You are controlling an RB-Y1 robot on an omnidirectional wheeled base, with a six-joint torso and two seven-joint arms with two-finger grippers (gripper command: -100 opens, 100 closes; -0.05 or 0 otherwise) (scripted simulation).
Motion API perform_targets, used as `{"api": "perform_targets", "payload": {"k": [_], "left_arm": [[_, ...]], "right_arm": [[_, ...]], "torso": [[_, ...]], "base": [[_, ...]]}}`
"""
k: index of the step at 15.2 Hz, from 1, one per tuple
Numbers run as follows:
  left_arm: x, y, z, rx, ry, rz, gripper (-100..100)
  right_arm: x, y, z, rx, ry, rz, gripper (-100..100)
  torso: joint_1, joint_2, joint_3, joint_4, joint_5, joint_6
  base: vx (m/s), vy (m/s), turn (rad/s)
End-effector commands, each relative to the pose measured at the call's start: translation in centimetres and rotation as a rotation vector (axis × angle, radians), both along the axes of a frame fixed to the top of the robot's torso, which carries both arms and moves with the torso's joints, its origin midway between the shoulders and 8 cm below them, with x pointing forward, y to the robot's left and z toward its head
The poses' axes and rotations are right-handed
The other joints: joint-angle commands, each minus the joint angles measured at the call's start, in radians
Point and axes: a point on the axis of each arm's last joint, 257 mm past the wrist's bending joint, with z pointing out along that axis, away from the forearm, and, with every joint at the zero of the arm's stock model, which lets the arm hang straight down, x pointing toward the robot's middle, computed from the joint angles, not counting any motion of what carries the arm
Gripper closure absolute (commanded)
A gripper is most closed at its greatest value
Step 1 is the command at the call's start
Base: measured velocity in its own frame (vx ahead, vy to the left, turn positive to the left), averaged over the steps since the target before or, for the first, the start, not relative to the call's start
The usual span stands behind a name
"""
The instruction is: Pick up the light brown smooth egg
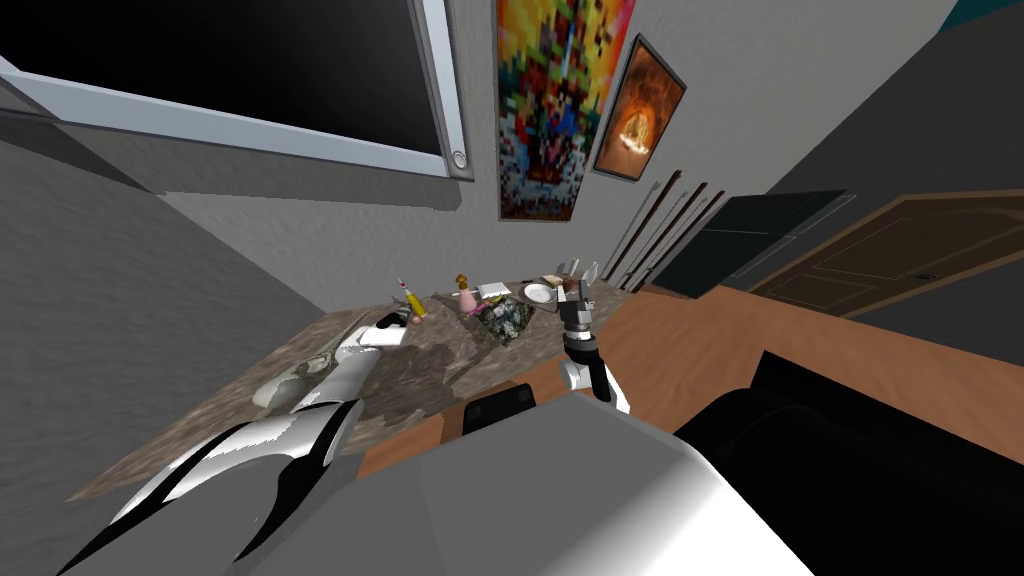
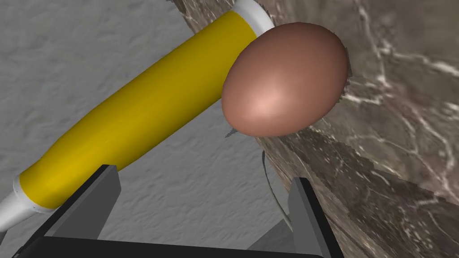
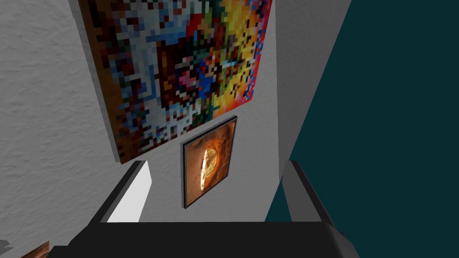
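Observation:
The egg point(image 2: 284, 80) is light brown and smooth, and lies on the brown marbled counter point(image 2: 403, 134) close to its edge by the grey wall. A yellow bottle point(image 2: 148, 112) with white ends stands upright right behind it, touching or nearly touching it. My left gripper point(image 2: 201, 197) is open a short way from the egg, which sits ahead of the gap and nearer to one finger point(image 2: 305, 210). In the head view the left gripper point(image 1: 395, 321) reaches over the counter to the yellow bottle point(image 1: 415, 303). My right gripper point(image 1: 578, 272) is raised over the counter's right end, open and holding nothing.
Further along the counter point(image 1: 420, 380) stand a pink bottle point(image 1: 467, 298), a dark mottled lump point(image 1: 505, 318) and a white plate point(image 1: 538, 292). A pale basin point(image 1: 295, 375) is set in the counter near my left forearm. A black seat point(image 1: 850, 470) lies at right.

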Motion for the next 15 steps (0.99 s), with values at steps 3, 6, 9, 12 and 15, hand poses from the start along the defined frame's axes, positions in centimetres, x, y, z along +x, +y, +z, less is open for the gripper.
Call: {"api": "perform_targets", "payload": {"k": [3, 6, 9, 12, 15], "left_arm": [[-0.5, 1.6, -1.1, -0.006, 0.062, 0.052, -100], [-0.8, 2.7, -1.3, -0.014, 0.107, 0.094, -100], [-1.7, 3.7, -2.5, -0.024, 0.163, 0.137, -100], [-2.5, 4.3, -3.4, -0.034, 0.206, 0.167, -100], [-3.2, 4.5, -4.4, -0.042, 0.236, 0.183, -100]], "right_arm": [[0.0, 0.0, 0.0, 0.0, 0.0, 0.0, 0], [0.0, 0.0, 0.0, 0.0, 0.0, 0.0, 0], [0.0, 0.0, 0.0, 0.0, 0.0, 0.0, 0], [0.0, 0.0, 0.0, 0.0, 0.0, 0.0, 0], [0.0, 0.0, 0.0, 0.0, 0.0, 0.0, 0]], "torso": [[-0.001, 0.0, 0.0, 0.0, 0.0, 0.0], [-0.001, 0.0, 0.0, 0.0, 0.0, 0.0], [-0.001, -0.001, 0.0, 0.0, 0.0, 0.0], [-0.001, -0.001, -0.001, 0.0, 0.0, 0.0], [0.0, 0.0, 0.0, 0.0, 0.0, 0.0]], "base": [[0.011, -0.074, -0.011], [0.006, -0.077, -0.009], [0.024, -0.075, -0.012], [0.014, -0.071, -0.011], [0.01, -0.055, -0.011]]}}
